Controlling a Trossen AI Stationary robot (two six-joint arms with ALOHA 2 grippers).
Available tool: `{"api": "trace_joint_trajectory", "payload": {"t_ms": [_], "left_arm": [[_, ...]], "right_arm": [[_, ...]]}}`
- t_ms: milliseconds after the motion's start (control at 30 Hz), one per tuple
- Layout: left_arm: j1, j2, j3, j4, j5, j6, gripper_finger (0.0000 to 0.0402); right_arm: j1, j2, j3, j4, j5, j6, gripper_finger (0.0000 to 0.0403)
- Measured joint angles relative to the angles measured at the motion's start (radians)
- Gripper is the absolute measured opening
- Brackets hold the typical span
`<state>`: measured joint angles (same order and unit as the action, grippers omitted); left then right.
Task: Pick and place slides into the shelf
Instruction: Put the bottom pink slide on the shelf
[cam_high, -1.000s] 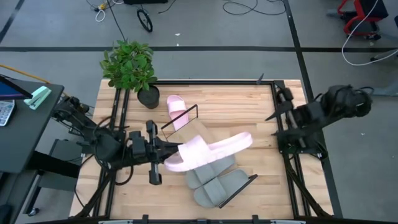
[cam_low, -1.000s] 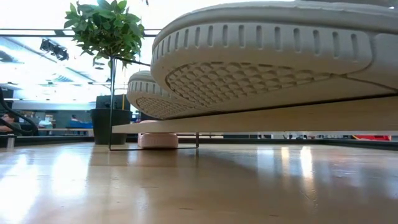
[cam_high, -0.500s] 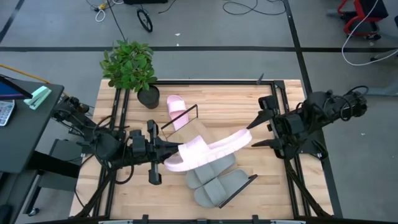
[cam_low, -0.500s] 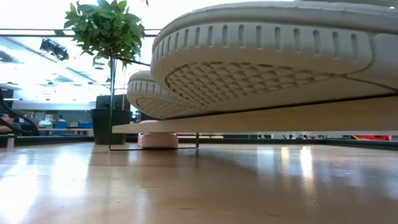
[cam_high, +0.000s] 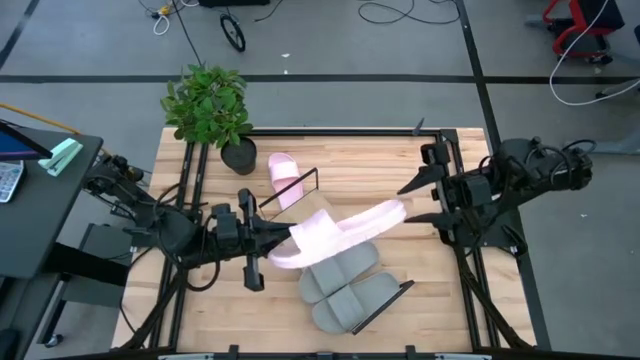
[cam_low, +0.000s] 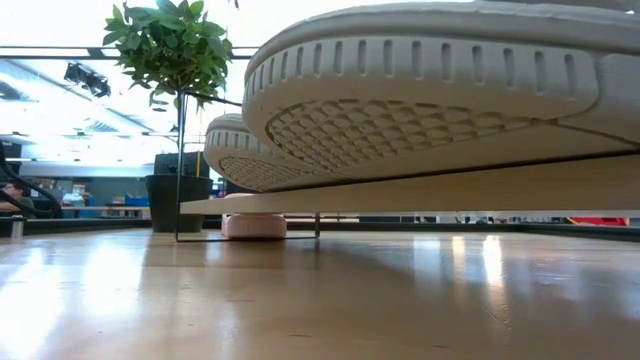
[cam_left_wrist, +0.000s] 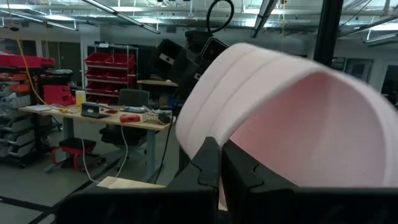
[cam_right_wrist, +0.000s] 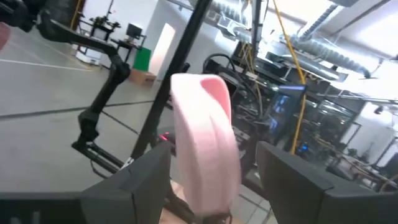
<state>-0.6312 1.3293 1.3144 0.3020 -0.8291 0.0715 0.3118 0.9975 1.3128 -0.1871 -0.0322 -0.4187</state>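
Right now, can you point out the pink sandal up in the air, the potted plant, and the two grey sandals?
Pink sandal (cam_high: 335, 235), high view, middle of its strap.
Potted plant (cam_high: 208, 105), high view, its leaves.
Grey sandals (cam_high: 345, 285), high view, between the pair's straps, on the upper one.

In the high view the bench (cam_high: 330, 165) fills the centre of the frame, with a potted plant (cam_high: 210, 108) at its upper left corner. The shelf (cam_high: 340, 262) runs diagonally from upper left to lower right across the middle. Two slides (cam_high: 345, 288) lie side by side on its lower right part; another slide (cam_high: 282, 176) sits at its upper left end. A fourth slide (cam_high: 335, 232) hangs above the shelf, between the left pincer (cam_high: 288, 236) at frame left and the right pincer (cam_high: 412, 204) at frame right.
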Motion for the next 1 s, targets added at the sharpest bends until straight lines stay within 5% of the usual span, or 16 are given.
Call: {"api": "trace_joint_trajectory", "payload": {"t_ms": [533, 667, 833, 1000], "left_arm": [[0.000, 0.000, 0.000, 0.000, 0.004, 0.000, 0.0004], [0.000, 0.000, 0.000, -0.005, 0.003, 0.000, 0.0005], [0.002, 0.001, 0.000, -0.013, -0.038, 0.001, 0.0040], [0.013, 0.000, 0.000, -0.015, -0.042, 0.001, 0.0080]], "right_arm": [[-0.002, 0.079, 0.000, 0.048, -0.059, 0.030, 0.0235], [-0.002, 0.073, 0.000, 0.055, -0.060, 0.071, 0.0184], [-0.002, 0.040, -0.001, 0.046, -0.065, 0.164, 0.0059], [-0.001, -0.013, -0.001, 0.045, -0.064, 0.238, 0.0058]]}}
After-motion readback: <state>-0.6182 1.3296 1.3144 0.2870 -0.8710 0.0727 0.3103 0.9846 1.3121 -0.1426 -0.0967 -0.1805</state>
